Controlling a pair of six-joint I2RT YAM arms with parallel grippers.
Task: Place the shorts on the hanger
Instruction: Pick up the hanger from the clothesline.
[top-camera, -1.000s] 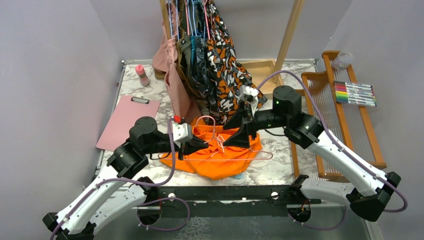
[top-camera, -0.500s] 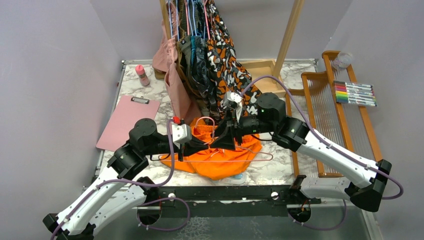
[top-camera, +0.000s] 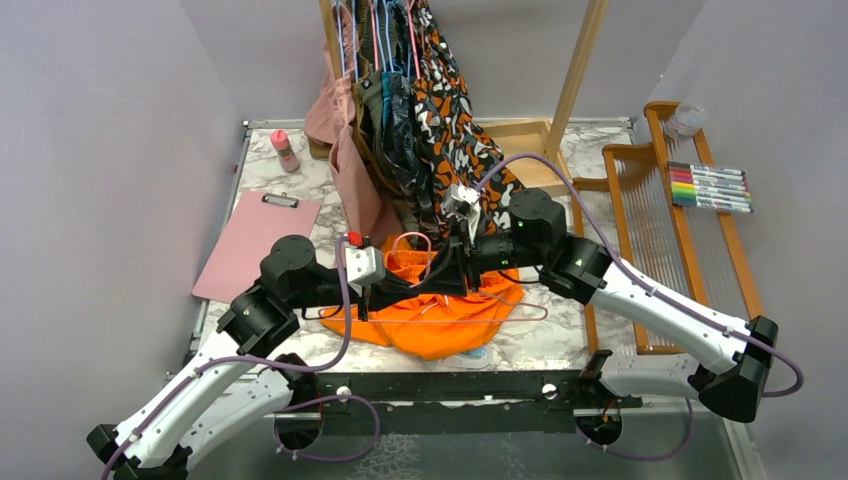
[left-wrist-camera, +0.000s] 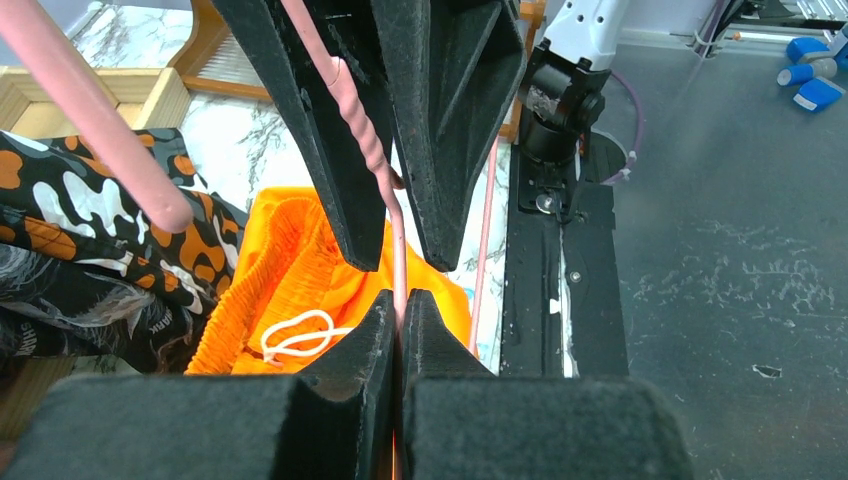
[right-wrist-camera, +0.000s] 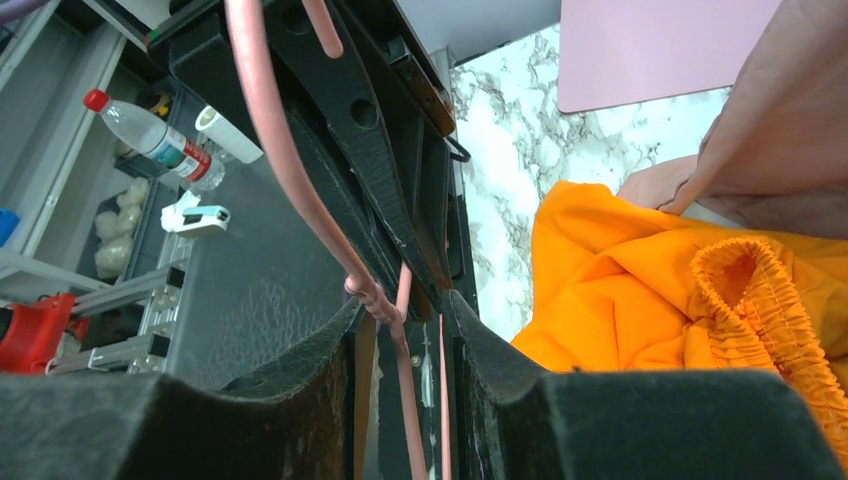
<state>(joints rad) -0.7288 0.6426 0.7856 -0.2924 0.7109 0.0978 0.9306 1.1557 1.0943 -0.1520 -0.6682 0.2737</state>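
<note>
The bright orange shorts (top-camera: 440, 322) lie crumpled on the marble table, waistband and white drawstring (left-wrist-camera: 298, 334) facing up. The pink wire hanger (top-camera: 470, 320) is held in the air above them, its hook (top-camera: 408, 240) raised. My left gripper (left-wrist-camera: 400, 298) is shut on the hanger wire just below the twisted neck (left-wrist-camera: 358, 125). My right gripper (right-wrist-camera: 403, 305) faces it from the other side. Its jaws straddle the same neck (right-wrist-camera: 385, 312) with a small gap on each side of the wire. In the top view the left gripper (top-camera: 400, 287) and the right gripper (top-camera: 440, 278) meet tip to tip over the shorts.
A wooden clothes rail at the back holds a blotch-patterned garment (top-camera: 450, 130) and a dusty pink one (top-camera: 345, 175), close behind the grippers. A pink clipboard (top-camera: 255, 240) and small bottle (top-camera: 285, 150) lie left. A wooden rack (top-camera: 660, 230) with markers (top-camera: 710, 186) stands right.
My right arm has moved left to the hanger's neck and its jaws have narrowed around the wire. The left gripper has stayed shut on the hanger.
</note>
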